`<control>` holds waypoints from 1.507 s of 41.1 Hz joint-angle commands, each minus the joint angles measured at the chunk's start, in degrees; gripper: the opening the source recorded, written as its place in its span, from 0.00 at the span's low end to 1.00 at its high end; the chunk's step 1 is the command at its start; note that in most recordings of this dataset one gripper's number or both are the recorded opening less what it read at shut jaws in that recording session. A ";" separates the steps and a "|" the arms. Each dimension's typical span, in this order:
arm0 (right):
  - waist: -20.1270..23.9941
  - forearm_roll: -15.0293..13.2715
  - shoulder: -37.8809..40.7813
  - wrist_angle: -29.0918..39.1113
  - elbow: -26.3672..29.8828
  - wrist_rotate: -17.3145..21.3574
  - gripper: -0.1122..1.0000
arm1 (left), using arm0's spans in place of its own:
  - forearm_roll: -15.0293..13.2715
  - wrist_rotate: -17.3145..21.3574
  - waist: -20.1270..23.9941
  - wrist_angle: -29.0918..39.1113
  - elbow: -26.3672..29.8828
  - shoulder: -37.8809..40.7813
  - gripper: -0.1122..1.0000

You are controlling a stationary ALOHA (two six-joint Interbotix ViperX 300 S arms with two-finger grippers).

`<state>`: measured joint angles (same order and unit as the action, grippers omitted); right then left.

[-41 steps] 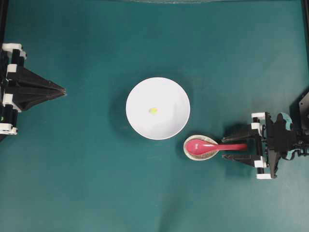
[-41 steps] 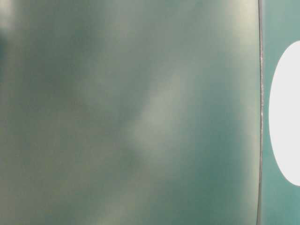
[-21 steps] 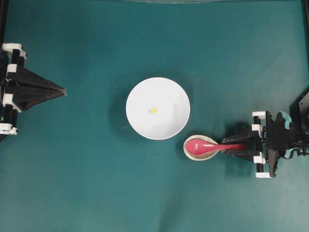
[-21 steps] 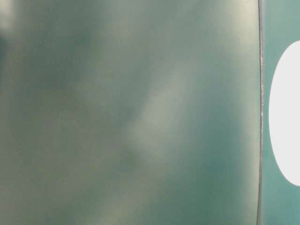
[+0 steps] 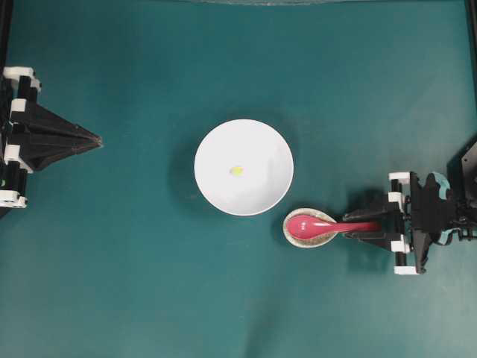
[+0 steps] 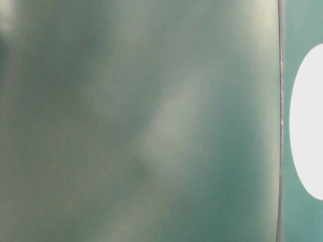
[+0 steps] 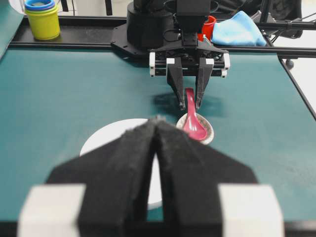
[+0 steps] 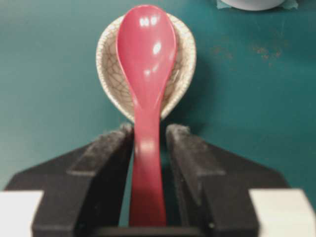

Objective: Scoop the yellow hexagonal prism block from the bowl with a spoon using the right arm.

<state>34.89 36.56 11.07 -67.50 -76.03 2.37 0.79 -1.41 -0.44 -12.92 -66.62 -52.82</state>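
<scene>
The white bowl (image 5: 209,145) stands mid-table with the tiny yellow hexagonal prism block (image 5: 236,170) lying inside it. The pink-red spoon (image 5: 305,225) lies with its scoop in a small speckled rest (image 5: 329,219) just right of the bowl. My right gripper (image 5: 356,227) is open around the spoon's handle; in the right wrist view the spoon (image 8: 148,54) runs back between the black fingers (image 8: 106,153). Far off at the left edge, my left gripper (image 5: 97,139) is shut and holds nothing. The left wrist view shows the bowl (image 7: 106,138) and spoon (image 7: 195,126) beyond its tips.
Behind the right arm's base sit stacked yellow and blue cups (image 7: 43,17), a red cup (image 7: 210,24) and a blue cloth (image 7: 239,29). The table-level view is a blur with only the bowl's white edge (image 6: 308,121) at its right.
My right gripper's fingers have closed in a little but are still open around the spoon's handle. The spoon, bowl, block and left arm have not moved.
</scene>
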 commanded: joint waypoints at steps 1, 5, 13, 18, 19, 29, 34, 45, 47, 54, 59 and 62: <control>0.26 0.18 -0.62 -0.44 0.26 -0.09 0.45 | 0.18 -0.09 0.00 -0.44 1.05 0.44 0.12; 0.35 0.09 -0.70 -0.44 0.26 -0.09 0.37 | 0.18 -0.09 0.00 -0.53 0.97 0.44 0.12; 0.26 0.09 -1.67 -0.44 0.09 0.09 0.31 | 0.18 -0.09 0.00 -0.53 0.97 0.44 0.12; 0.35 0.09 -4.48 -0.09 -0.18 0.09 0.31 | 0.18 -0.09 0.00 -0.62 1.05 0.44 0.12; 0.26 0.09 -5.19 0.09 -0.26 0.09 0.31 | 0.18 -0.09 0.00 -0.62 1.05 0.44 0.12; -0.35 0.09 -13.97 5.19 -1.05 -0.62 0.31 | 0.18 0.00 0.00 -0.70 1.14 0.26 0.12; -1.49 0.09 -17.14 10.11 -0.88 -0.70 0.31 | 0.18 -0.09 0.00 -0.70 1.14 0.18 0.12; -3.34 0.09 -20.92 14.33 -0.35 -0.79 0.31 | 0.18 -0.09 0.00 -0.70 1.14 0.18 0.12; -3.52 0.09 -21.45 14.85 -0.26 -0.79 0.31 | 0.18 -0.09 0.00 -0.70 1.05 0.09 0.12; -4.22 0.09 -23.20 19.25 0.09 -0.79 0.31 | 0.18 -0.09 0.00 -0.70 1.14 0.09 0.12; -5.01 0.09 -23.20 23.03 0.97 -0.79 0.31 | 0.18 -0.09 0.00 -0.70 1.14 0.09 0.12; -5.54 0.09 -23.20 25.40 1.58 -0.79 0.31 | 0.18 -0.09 0.00 -0.70 1.23 0.00 0.12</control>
<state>29.88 36.56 -11.25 -43.77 -75.76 1.67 0.88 -1.41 -0.44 -13.01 -66.62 -53.00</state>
